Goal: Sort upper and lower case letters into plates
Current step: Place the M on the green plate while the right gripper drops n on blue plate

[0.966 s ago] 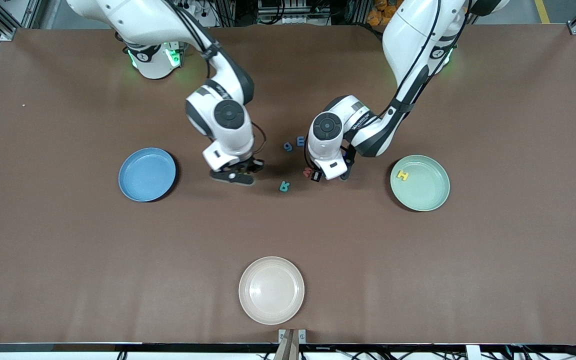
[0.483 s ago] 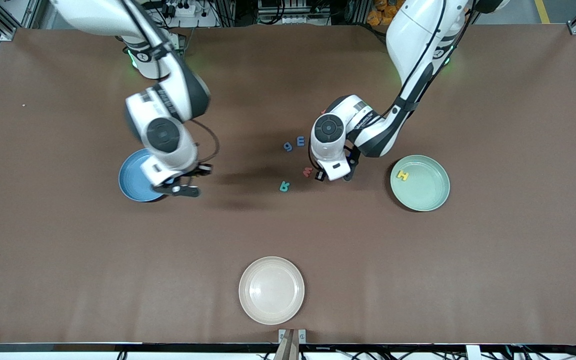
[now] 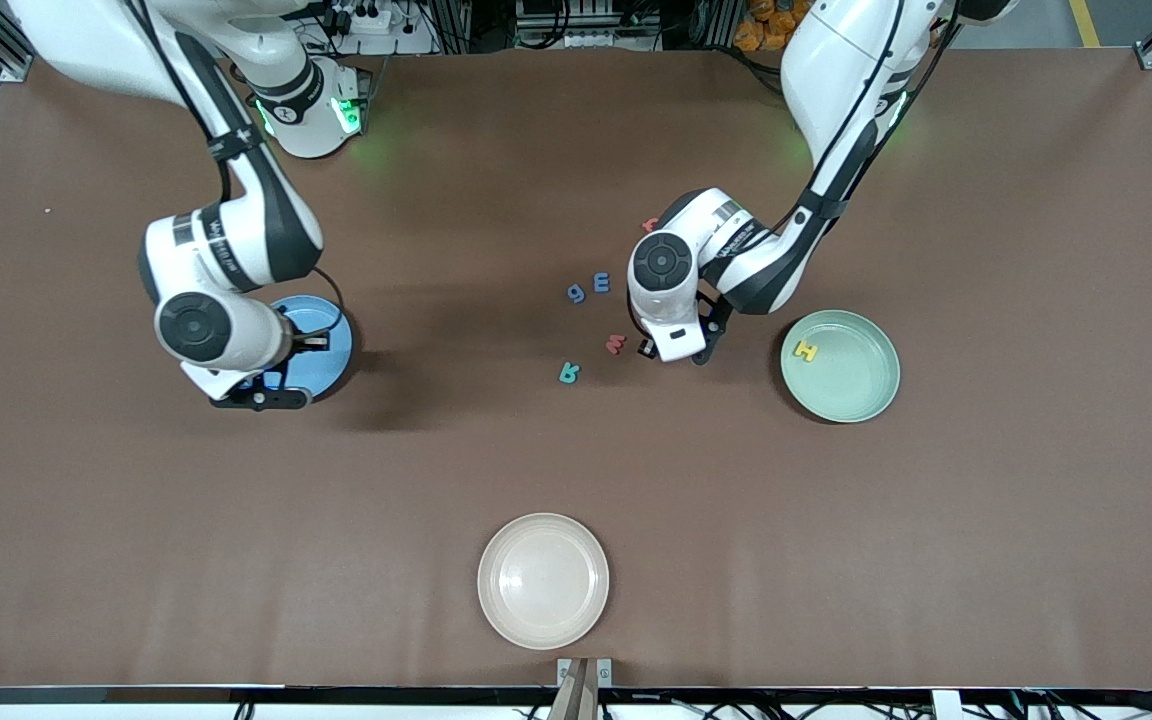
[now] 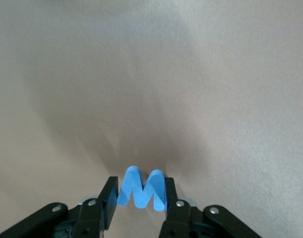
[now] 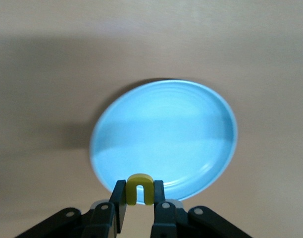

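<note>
The yellow letter (image 5: 139, 188), seemingly a lowercase n, sits pinched in your right pincer (image 3: 271, 380) over the blue plate (image 3: 328, 345); lower it before you release. From the left wrist, your left pincer (image 4: 140, 196) clamps a blue letter (image 4: 141, 191) above bare desk (image 4: 151, 74); carry it to the mint plate (image 3: 861, 390).

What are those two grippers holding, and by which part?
The left gripper pinches a blue letter by its two outer sides. The right gripper pinches a yellow letter by its legs, over the blue plate.
</note>
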Robot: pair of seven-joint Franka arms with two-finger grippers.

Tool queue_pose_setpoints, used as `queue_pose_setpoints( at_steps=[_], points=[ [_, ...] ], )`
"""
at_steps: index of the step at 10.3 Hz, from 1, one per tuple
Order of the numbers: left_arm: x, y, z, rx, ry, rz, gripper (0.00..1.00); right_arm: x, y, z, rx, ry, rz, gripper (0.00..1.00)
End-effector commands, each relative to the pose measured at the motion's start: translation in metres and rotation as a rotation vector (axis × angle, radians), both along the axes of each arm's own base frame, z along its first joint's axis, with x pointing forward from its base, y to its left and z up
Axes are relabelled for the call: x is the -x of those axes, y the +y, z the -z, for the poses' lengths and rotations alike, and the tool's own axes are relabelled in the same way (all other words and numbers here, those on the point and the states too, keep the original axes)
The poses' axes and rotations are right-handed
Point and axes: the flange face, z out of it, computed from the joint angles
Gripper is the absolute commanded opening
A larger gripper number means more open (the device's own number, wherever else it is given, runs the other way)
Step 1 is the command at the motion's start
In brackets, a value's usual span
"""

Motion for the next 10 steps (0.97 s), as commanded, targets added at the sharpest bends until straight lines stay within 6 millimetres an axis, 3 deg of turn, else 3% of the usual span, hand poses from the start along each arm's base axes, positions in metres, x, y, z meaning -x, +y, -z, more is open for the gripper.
queue_pose_setpoints(
  at_steps=[1, 3, 4, 5, 6, 8, 10],
  points=[
    [-0.003, 0.028, -0.012, -0.019, 0.011, 0.073, 0.15, 0.005, -0.044, 0.016, -0.049, 0.035, -0.047, 0.00],
    [-0.002, 0.048, -0.011, -0.032, 0.058, 0.159, 0.15, 0.013, -0.061, 0.045, -0.065, 0.015, -0.053, 0.02],
    [-0.003, 0.056, -0.012, -0.043, 0.084, 0.192, 0.15, 0.013, -0.060, 0.053, -0.069, 0.018, -0.053, 0.32],
    [-0.009, 0.069, -0.020, -0.044, 0.112, 0.239, 0.15, 0.013, -0.056, 0.052, -0.068, 0.013, -0.043, 0.87],
    [-0.014, 0.080, -0.027, -0.042, 0.139, 0.286, 0.15, 0.015, -0.044, 0.053, -0.067, 0.016, -0.057, 1.00],
    [-0.019, 0.098, -0.037, -0.046, 0.188, 0.349, 0.15, 0.013, -0.022, 0.043, -0.055, 0.002, -0.069, 1.00],
    [-0.023, 0.118, -0.045, -0.031, 0.259, 0.476, 0.15, 0.007, 0.024, 0.015, -0.057, -0.035, -0.145, 1.00]
  ],
)
